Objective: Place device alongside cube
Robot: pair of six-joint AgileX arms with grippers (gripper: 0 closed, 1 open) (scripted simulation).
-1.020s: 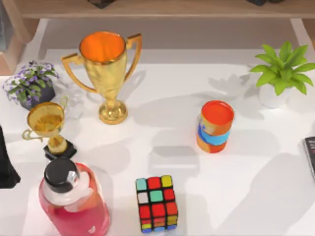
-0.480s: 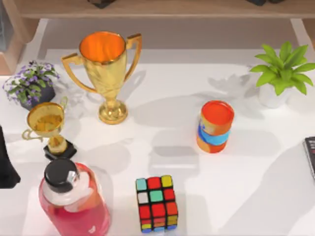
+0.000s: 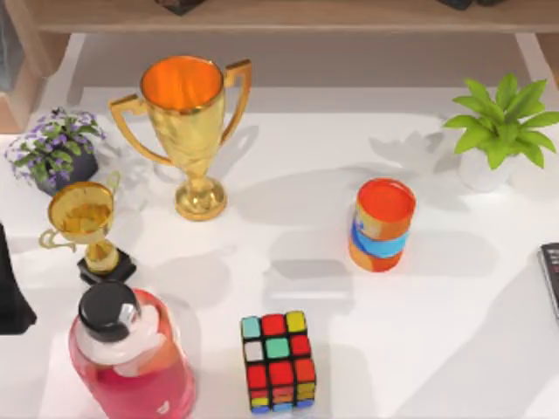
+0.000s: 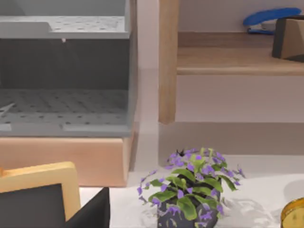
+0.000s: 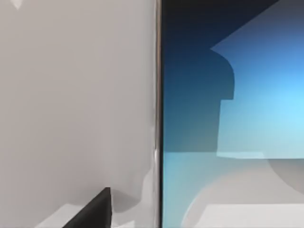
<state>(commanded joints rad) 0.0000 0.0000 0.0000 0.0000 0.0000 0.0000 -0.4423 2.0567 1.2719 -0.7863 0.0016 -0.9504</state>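
Right pincer: state cannot be told. In the right wrist view a dark wedge [image 5: 92,209] of it shows low over the white table [image 5: 71,95], just beside the device [image 5: 232,118]. The device lies flat on the table, its thin dark frame edge running straight, its screen shading from deep blue to pale cyan. Contact between pincer and device cannot be told.

In the top view a dark sliver [image 3: 551,275] sits at the table's far right edge, cut off by the frame; whether it is the device or another flat gadget cannot be told.

Left arm: a black part [image 3: 10,292] parked at the table's left edge. The left wrist view has a dark piece and a tan block [image 4: 42,178] in the near corner; left pincer state cannot be told.

Count on the table, top view:
- one cube [image 3: 278,360], near the front, centre, upright, well apart from the right-edge sliver.
- two gold trophies: a large one [image 3: 185,131] at back left, a small one [image 3: 87,231] on a black base in front of it.
- one pink bottle [image 3: 131,353] with a black cap, left of the cube.
- one orange and blue can [image 3: 381,224], right of centre.
- two potted plants: purple-flowered [image 3: 57,148] at left, green-leaved [image 3: 502,131] at back right.

A wooden shelf [image 3: 279,16] runs along the back.
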